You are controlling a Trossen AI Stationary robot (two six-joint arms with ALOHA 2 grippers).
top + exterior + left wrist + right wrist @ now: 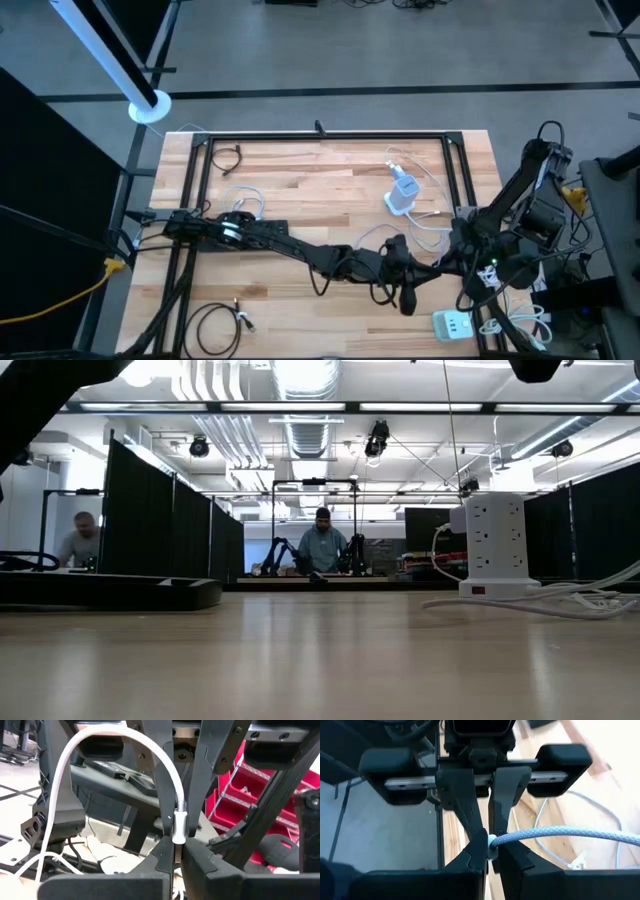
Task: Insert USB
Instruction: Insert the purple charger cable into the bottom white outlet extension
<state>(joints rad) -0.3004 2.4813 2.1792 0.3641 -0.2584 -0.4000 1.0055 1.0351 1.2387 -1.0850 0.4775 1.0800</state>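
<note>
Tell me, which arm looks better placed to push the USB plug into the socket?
Probably the left. Its claw grips the white plug in line with its fingers, ready to push. The right claw pinches the cable sideways. The socket tower sits near both.

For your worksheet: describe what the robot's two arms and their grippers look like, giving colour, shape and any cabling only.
Both arms are dark, almost black, built of slim jointed segments. The left arm runs long and thin; the right arm has bulkier joints with cables trailing near its base. Each gripper, left gripper and right gripper, has two flat, tapering black fingers on a horizontal bar with blocky ends.
</note>
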